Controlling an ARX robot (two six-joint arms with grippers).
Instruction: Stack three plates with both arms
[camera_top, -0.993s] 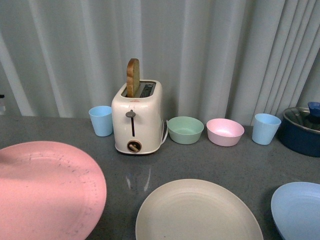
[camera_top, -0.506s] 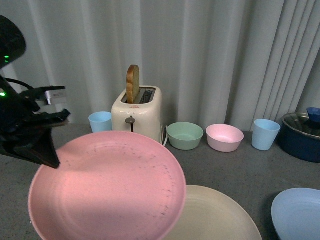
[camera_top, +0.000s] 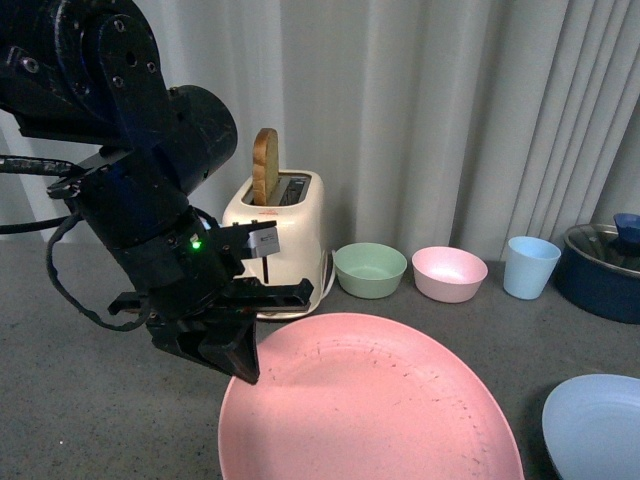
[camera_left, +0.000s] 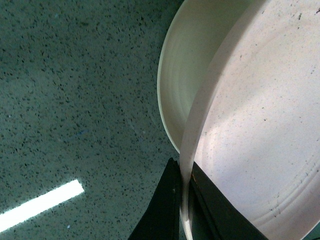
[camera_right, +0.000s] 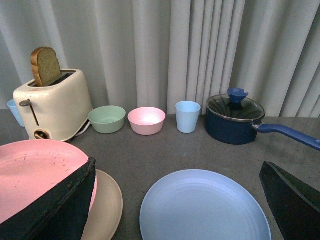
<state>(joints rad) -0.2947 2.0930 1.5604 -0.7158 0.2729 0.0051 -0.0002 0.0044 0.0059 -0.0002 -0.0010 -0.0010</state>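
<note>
My left gripper (camera_top: 240, 362) is shut on the left rim of the pink plate (camera_top: 370, 410) and holds it above the cream plate. In the left wrist view the fingers (camera_left: 165, 210) pinch the pink plate's rim (camera_left: 250, 125), with the cream plate (camera_left: 190, 65) just below it. The cream plate is hidden in the front view; its edge shows in the right wrist view (camera_right: 110, 205). The light blue plate (camera_top: 595, 425) lies on the table at the right. My right gripper (camera_right: 180, 200) is open above the light blue plate (camera_right: 205, 210).
A cream toaster (camera_top: 290, 225) with a bread slice stands at the back. Beside it are a green bowl (camera_top: 371, 270), a pink bowl (camera_top: 450, 274), a light blue cup (camera_top: 530, 267) and a dark blue lidded pot (camera_top: 605, 265). A curtain hangs behind.
My left arm has carried the pink plate to the right, from the table's left side to over the cream plate, which it now covers in the front view.
</note>
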